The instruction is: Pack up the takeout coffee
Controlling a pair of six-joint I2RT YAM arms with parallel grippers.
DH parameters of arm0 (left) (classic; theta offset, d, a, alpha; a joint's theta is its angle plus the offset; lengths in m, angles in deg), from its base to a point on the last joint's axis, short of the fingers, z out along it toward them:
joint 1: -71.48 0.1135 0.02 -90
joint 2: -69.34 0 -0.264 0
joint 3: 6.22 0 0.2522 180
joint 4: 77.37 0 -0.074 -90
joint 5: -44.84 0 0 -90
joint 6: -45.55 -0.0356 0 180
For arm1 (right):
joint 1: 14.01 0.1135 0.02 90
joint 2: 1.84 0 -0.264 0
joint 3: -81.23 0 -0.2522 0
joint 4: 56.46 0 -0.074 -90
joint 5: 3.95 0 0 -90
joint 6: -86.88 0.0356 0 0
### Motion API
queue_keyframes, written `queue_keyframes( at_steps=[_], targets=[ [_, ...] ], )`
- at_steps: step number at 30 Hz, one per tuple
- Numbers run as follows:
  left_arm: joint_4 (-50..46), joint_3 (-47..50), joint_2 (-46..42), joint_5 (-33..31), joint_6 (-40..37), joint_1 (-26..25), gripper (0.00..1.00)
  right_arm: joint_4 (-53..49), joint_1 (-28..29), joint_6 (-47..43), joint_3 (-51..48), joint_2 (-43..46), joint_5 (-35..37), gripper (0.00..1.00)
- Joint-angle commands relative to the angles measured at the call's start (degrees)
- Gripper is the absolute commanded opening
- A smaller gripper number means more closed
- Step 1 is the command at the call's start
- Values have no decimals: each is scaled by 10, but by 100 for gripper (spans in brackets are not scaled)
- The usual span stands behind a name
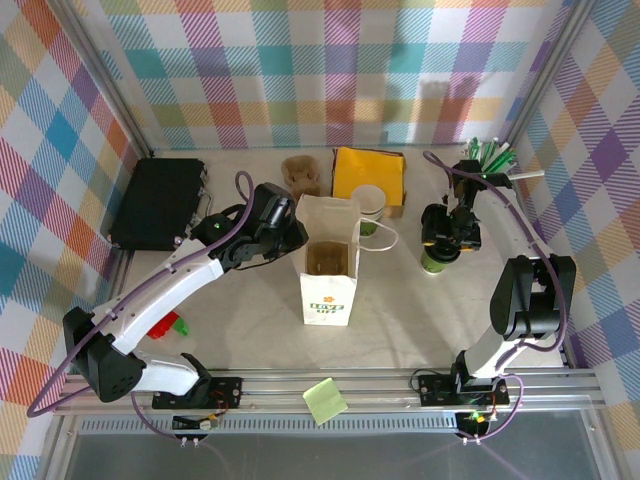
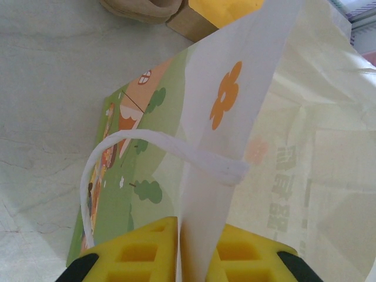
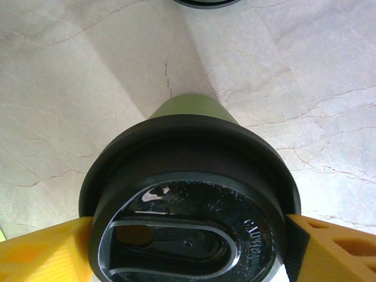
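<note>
Presently, the packing is judged to be about midway: the bag is steadied and the drink is gripped, but the drink has not been put inside yet. At the far left of the table point(image 1: 420, 330) a black case point(image 1: 158, 203) is seen lying flat, well apart from the work. Next along, the left gripper point(image 2: 179, 252) is clenched on the paper bag point(image 1: 328, 290). In the left wrist view one thin wall of the bag is pinched between the two yellow fingers, with the white twisted handle point(image 2: 176, 147) looping just beyond them. The bag stands upright at the middle of the table with its mouth open. From above what looks like a brown cup carrier can be made out inside, and no cup is seen in it. Just behind the bag a yellow box point(image 1: 368, 168) is set near the back wall.

Further right, apart from the bag, the takeout coffee point(image 3: 191, 111) is found — its black lid point(image 3: 188, 164) is already fitted. The right gripper point(image 1: 450, 235) is closed around that lid, with a yellow finger pressed to each side. Whether the cup's base rests on the table or is raised just off it cannot be told. In the far right corner a bunch of green-and-white straws point(image 1: 492, 155) is seen, clear of both arms.

What is left, by this reading: the cup has to be carried across to the bag's open mouth, lowered in upright, and let go.
</note>
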Motion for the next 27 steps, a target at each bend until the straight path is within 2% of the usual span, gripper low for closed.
queue_keyframes(
  at_steps=[1,13,27],
  targets=[
    [-15,-20,-3,-4,-9,-4,16,-19,2,-13,7,6,-19,80],
    [-14,-16,-7,-5,-9,-4,16,-27,6,-9,37,9,-25,85],
    [-12,-12,-8,-3,-9,-4,16,-11,11,-3,-5,13,-25,82]
  ],
)
